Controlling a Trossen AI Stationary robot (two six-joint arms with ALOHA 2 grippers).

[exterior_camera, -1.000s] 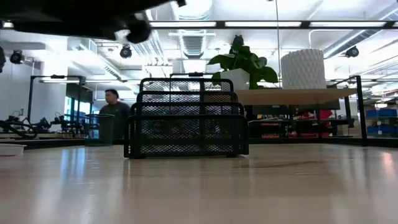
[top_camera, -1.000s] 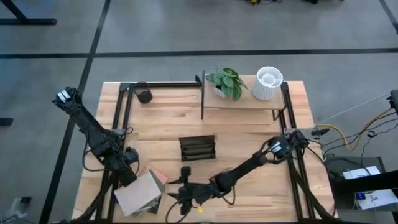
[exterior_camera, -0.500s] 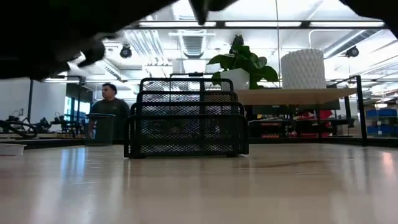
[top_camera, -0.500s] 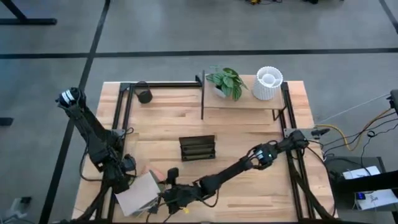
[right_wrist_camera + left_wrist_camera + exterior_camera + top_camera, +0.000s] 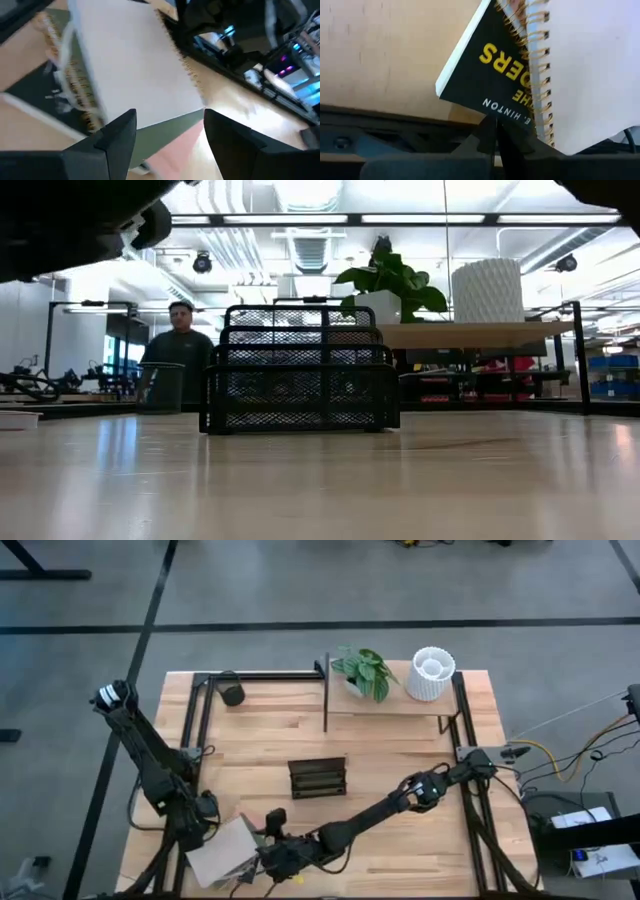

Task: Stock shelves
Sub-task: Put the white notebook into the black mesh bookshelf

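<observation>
Right gripper (image 5: 262,858), fingers apart, has swept along the table's near edge to the book stack (image 5: 225,850) at its near-left corner; left gripper (image 5: 205,823) fingers unreadable; shelves (image 5: 390,700) at far edge hold only a plant and a white pot, so pick-up looks next.

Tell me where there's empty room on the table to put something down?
Bare wood lies between the mesh rack and the shelves, and left of the rack below the dark cup. The near-left corner is crowded: both grippers, left and right, meet at the stacked books.
</observation>
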